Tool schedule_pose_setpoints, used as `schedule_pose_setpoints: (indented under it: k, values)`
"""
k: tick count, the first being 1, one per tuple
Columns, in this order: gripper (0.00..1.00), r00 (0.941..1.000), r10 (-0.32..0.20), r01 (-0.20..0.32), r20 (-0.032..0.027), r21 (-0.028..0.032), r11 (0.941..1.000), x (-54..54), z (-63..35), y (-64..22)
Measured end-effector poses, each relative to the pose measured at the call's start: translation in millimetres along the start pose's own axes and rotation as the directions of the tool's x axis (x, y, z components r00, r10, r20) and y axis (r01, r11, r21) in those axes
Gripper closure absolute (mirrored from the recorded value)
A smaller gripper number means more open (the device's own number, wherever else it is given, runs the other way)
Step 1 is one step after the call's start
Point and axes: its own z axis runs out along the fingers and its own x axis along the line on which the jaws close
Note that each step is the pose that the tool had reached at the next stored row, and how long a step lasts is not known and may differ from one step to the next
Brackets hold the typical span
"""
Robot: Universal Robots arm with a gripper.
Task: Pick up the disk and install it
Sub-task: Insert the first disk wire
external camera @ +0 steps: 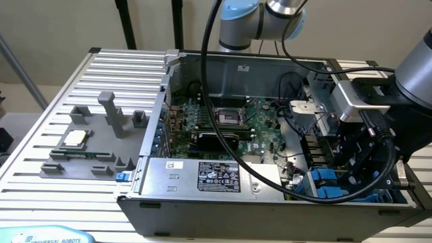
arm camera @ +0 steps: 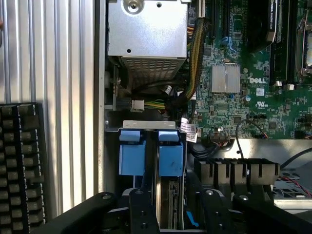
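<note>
Disk (arm camera: 169, 200) on edge in the drive bay (arm camera: 148, 125), my gripper (arm camera: 173, 209) astride it.
I judge this to be the install step. The disk stands in its slot at the corner of the computer case (external camera: 202, 212), and its blue carrier tab is just beside the neighbouring blue carrier (arm camera: 131, 158). I cannot tell whether my gripper is clamped on the disk or has let go of it. By my reckoning, the next move calls for straight travel along the slot with no twist, keeping off the neighbour and the cable bundle (arm camera: 195, 63) near the bay.
</note>
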Motion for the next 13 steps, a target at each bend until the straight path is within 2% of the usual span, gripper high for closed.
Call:
schedule_pose_setpoints:
  k: [5, 13]
  values:
    - [0.59, 1.0, 0.0, 0.0, 0.0001, -0.0001, 1.0, -0.1, -1.4, -1.0]
    - [0.59, 1.0, 0.0, 0.0, 0.0, 0.0, 1.0, -2.8, -36.6, -1.4]
